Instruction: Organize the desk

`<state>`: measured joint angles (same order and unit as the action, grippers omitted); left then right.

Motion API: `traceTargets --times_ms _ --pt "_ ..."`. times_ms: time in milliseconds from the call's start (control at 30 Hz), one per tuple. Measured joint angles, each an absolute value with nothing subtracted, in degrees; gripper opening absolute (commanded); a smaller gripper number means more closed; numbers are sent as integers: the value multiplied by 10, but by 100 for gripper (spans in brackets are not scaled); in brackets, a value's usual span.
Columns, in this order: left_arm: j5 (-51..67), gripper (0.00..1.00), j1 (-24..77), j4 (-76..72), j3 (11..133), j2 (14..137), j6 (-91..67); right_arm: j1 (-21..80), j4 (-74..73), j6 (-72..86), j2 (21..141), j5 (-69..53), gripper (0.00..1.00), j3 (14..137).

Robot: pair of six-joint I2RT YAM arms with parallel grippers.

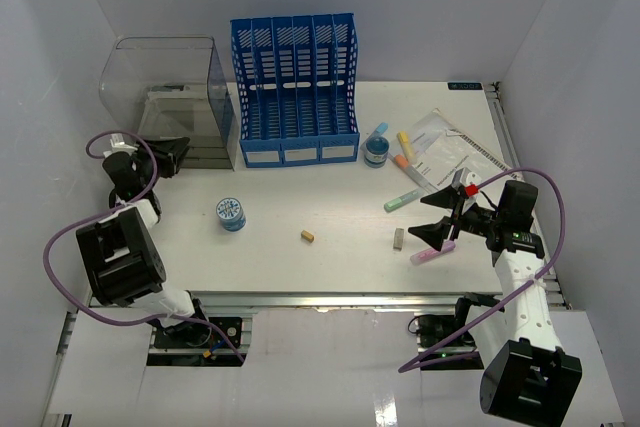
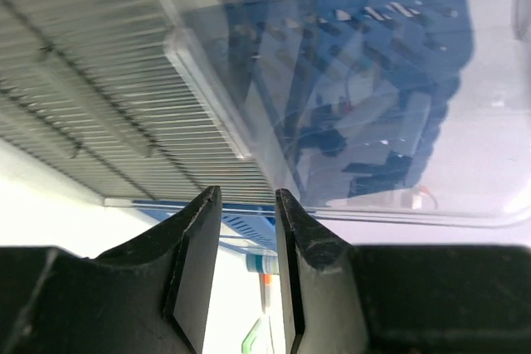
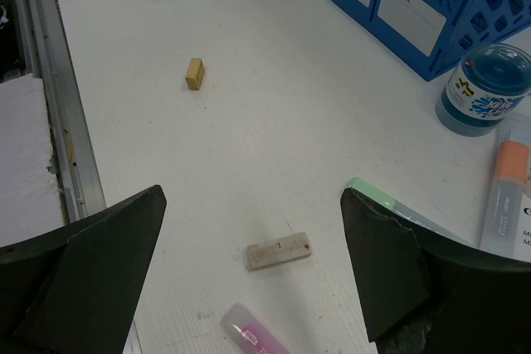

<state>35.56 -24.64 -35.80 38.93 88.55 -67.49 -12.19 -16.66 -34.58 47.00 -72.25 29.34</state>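
Observation:
The desk [image 1: 320, 192] is a white tabletop with metal rails. My right gripper [image 1: 434, 218] hovers over its right front, jaws wide open and empty. In the right wrist view [image 3: 251, 196] a grey eraser [image 3: 279, 251] lies on the desk between the fingers, a pink highlighter [image 3: 251, 333] just nearer, and a green highlighter [image 3: 383, 200] by the right finger. My left gripper [image 1: 180, 155] is raised at the front of the clear plastic box [image 1: 165, 97]. Its jaws [image 2: 247, 196] stand a narrow gap apart with nothing between them.
A blue file rack [image 1: 295, 87] stands at the back centre. A blue jar [image 1: 231, 214] and a tan block [image 1: 308, 237] lie mid-desk. Another blue jar [image 1: 377, 150], yellow [image 1: 405, 139] and orange [image 1: 402, 161] highlighters and a paper packet [image 1: 450, 147] lie at the right.

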Motion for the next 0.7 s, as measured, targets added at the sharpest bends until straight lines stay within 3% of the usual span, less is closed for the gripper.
traceTargets --times_ms 233,500,700 --pt "363 42 -246 -373 403 887 -682 -122 -167 -349 470 -722 92 293" --pt "364 34 -248 -386 421 938 -694 -122 -171 -352 473 -722 92 293" --pt "375 35 -251 -392 440 955 -692 -122 -176 -358 478 -722 92 293"
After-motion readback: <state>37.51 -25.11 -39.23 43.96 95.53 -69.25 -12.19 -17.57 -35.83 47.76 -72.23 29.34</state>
